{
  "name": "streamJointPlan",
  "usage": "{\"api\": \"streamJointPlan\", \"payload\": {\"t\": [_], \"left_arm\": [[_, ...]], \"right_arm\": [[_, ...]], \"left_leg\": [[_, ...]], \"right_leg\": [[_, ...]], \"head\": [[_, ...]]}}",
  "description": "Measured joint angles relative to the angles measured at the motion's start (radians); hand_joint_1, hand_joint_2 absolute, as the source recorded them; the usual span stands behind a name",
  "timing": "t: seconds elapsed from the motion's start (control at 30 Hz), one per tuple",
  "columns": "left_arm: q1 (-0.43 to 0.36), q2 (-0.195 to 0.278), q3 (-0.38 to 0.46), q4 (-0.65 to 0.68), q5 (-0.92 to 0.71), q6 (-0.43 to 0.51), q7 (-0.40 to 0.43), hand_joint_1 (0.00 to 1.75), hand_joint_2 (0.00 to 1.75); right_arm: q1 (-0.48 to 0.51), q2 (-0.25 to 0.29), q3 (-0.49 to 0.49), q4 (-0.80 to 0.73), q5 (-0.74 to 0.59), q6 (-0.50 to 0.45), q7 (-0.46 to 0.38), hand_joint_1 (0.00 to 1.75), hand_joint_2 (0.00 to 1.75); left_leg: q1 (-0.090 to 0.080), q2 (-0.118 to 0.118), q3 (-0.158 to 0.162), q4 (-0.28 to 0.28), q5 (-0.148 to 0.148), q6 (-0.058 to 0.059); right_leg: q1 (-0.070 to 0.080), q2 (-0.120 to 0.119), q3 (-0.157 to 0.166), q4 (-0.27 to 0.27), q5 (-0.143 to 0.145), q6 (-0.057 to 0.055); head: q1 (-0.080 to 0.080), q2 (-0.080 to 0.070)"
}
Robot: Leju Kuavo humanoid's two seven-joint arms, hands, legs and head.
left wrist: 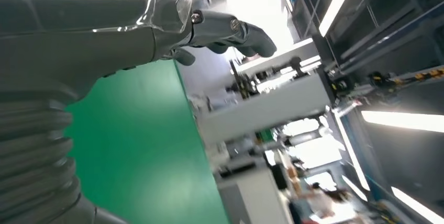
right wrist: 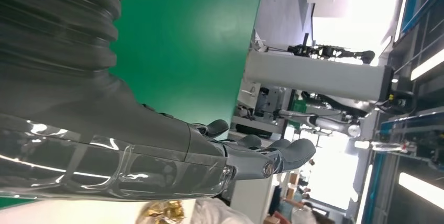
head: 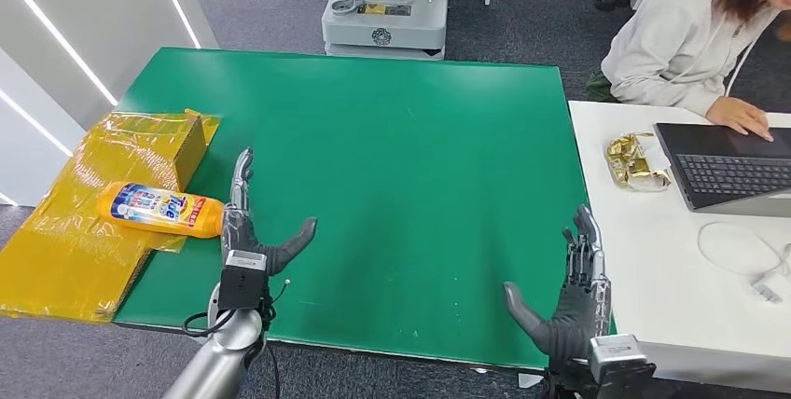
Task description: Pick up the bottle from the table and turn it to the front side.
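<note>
Lying on its side on crinkled yellow plastic wrap (head: 65,231) at the table's (head: 401,138) nine-o'clock edge: bottle (head: 160,209), orange-yellow, glossy, cylindrical, blue-and-red label up, cap end just beside the left hand (head: 250,231), apart from its fingers (head: 244,173). Left hand released, fingers straight toward twelve o'clock, thumb splayed toward three. Right hand (head: 574,292) at five o'clock, likewise released and spread, holding nothing. Smooth matte green tabletop.

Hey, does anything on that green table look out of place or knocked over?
The yellow bottle lies on its side at the table's left edge, half on crinkled yellow plastic wrap, beside the left hand.
</note>
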Motion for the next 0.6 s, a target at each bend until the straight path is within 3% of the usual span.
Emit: {"api": "streamJointPlan", "payload": {"t": [0.3,0.6], "left_arm": [[-0.021,-0.040,-0.112,-0.006,0.223,-0.240,0.088,0.00,1.75],[-0.010,-0.029,-0.120,-0.007,0.278,-0.287,0.114,0.00,1.75]], "right_arm": [[0.098,0.015,0.054,-0.061,-0.095,-0.085,0.008,0.00,1.75],[0.158,0.017,0.100,-0.092,-0.094,-0.137,0.062,0.00,1.75]], "left_leg": [[0.000,0.001,0.000,0.000,0.000,0.000],[0.000,0.001,0.000,-0.001,-0.001,0.000]], "right_leg": [[0.000,0.001,0.000,0.000,0.000,0.000],[0.000,0.001,0.000,0.000,-0.001,0.000]], "head": [[0.000,0.000],[0.000,0.000]]}}
